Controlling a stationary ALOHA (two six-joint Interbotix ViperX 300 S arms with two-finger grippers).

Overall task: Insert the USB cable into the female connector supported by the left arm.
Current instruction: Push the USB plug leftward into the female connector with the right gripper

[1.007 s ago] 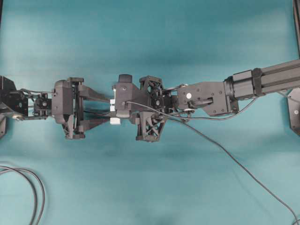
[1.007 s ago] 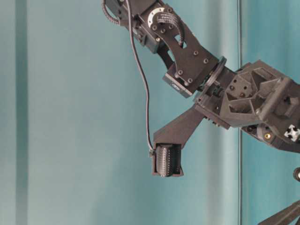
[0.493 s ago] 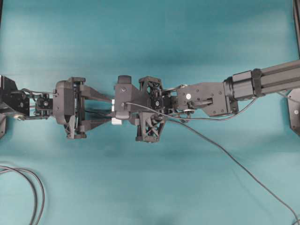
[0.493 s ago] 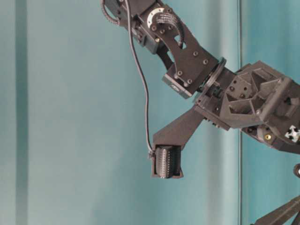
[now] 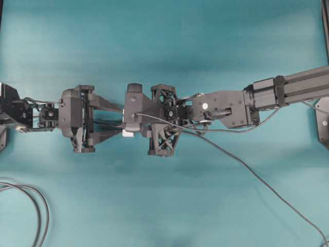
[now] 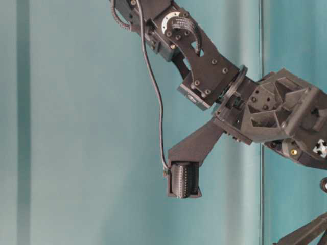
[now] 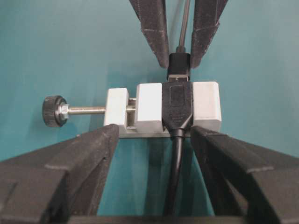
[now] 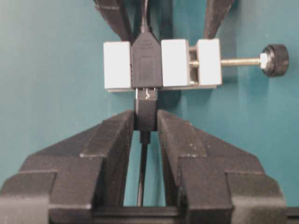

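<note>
Right pincer (image 8: 145,122) pinches the USB cable (image 8: 145,111) by its rigid plug, seated at the female connector (image 8: 161,64). Left pincer (image 7: 154,135) is spread wide, bracing the white block. Plug seems light and stiff, the lead limp; best held at the plug body.

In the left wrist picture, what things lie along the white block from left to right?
Round dark knob → thin metal pin → small white clamp piece → white block → black connector in its middle → the block's right white part.
</note>
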